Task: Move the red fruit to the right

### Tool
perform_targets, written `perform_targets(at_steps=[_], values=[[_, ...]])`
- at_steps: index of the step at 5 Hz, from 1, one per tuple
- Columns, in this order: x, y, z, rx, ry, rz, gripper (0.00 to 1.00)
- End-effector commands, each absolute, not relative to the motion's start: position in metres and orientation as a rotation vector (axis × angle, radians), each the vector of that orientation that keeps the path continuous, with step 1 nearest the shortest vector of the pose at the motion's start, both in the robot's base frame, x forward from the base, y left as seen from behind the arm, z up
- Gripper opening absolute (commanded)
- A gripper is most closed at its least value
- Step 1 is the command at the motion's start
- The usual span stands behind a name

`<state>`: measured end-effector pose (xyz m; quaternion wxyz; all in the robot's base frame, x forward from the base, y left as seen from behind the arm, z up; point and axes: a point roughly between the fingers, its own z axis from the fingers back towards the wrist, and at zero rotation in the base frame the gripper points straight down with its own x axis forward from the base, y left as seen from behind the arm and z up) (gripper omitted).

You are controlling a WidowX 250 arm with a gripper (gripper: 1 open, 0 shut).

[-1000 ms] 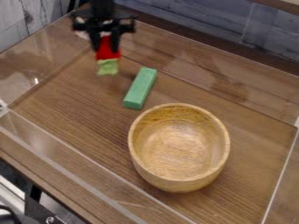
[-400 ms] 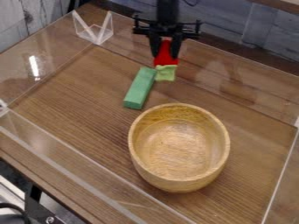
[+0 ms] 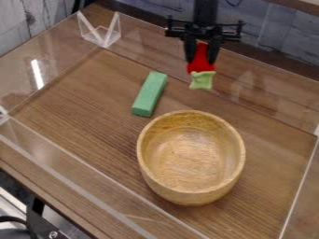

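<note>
Small bright red toy strawberry w/ light green leafy cap (image 3: 201,67) is up at the far side of the wooden desk (image 3: 69,112), right of the long green rectangular block (image 3: 151,94) and beyond the round tan wooden bowl (image 3: 191,157), cap end toward the bowl. Black end effector (image 3: 201,49) is closed on it, approx. no gap beyond the fruit's width; fingertips partly blurred.

Step in hand, I'd judge: carry it right, then set down. Keep grip firm & level, go sideways w/o drifting toward the bowl rim. Pick a bare spot on the right, stop fully, lower straight down till the fruit touches, then open both fingers gently & lift straight up, so it doesn't roll. 1 smooth move beats 2 or 3 jerky ones.
</note>
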<state>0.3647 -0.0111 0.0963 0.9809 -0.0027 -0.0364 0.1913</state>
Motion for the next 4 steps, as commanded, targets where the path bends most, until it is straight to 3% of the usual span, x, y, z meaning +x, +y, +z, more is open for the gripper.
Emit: perform_targets(at_steps=[1,4], values=[[0.373,-0.020,0.141,-0.033,-0.192,0.377,0.00],[0.373,-0.029,0.165,-0.037,-0.210,0.411,0.00]])
